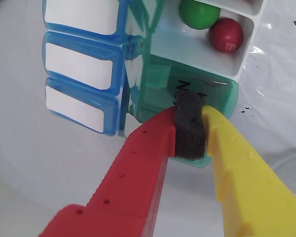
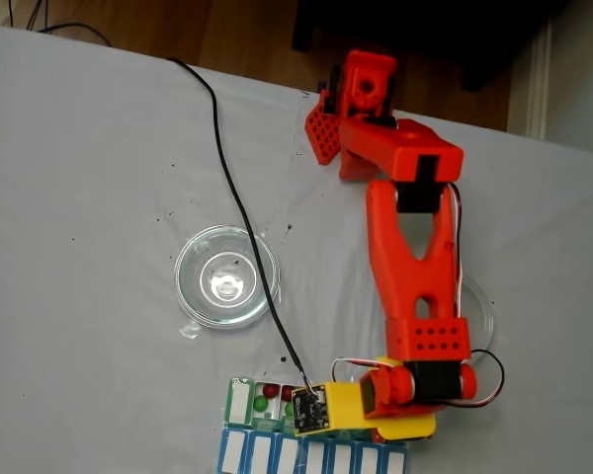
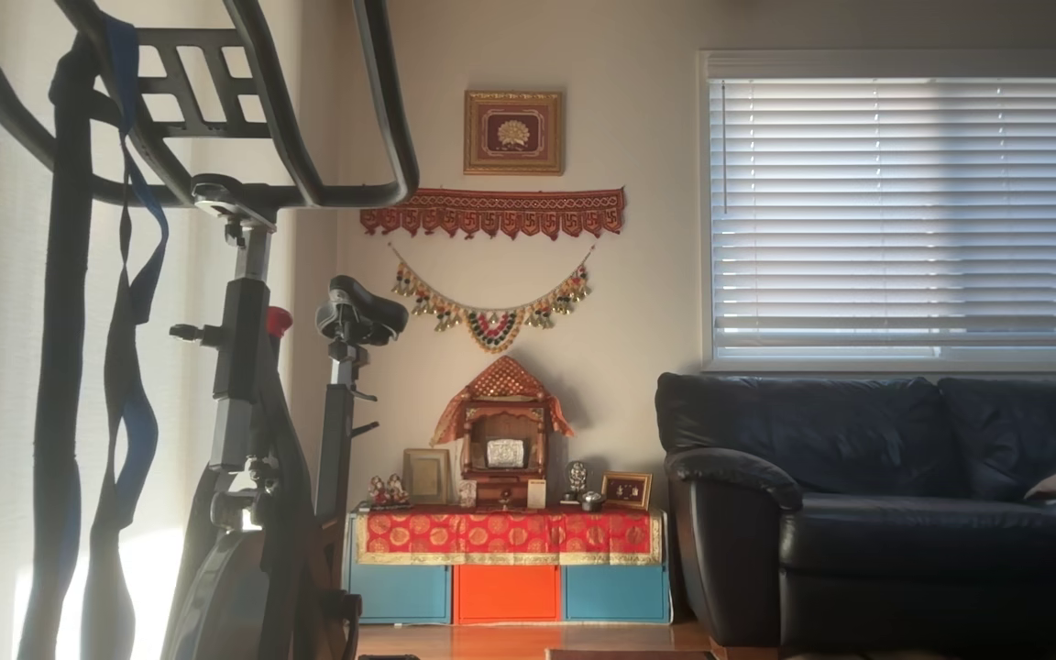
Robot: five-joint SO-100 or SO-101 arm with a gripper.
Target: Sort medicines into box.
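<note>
in the wrist view the gripper [image 1: 191,129] reaches in from the bottom edge, a red finger on the left and a yellow finger on the right. the jaws stand nearly together, pinched on a black foam pad [image 1: 190,127] that sits between the tips and presses on a translucent green lid [image 1: 202,91] of the box [image 1: 197,54]. that lid is just beyond the fingertips and touches the pad.

the next compartment, further from the jaws, lies uncovered, with a green ball [image 1: 199,13] and a red ball [image 1: 226,35] side by side, touching. to the left of the box runs the blue-and-white row [image 1: 84,64], lids down.

in the fixed view the box [image 2: 259,399] lies at the near edge of the white table [image 2: 79,197], the arm [image 2: 415,276] bent down over it. a clear glass dish [image 2: 225,276] sits further back, to the left of the arm.
</note>
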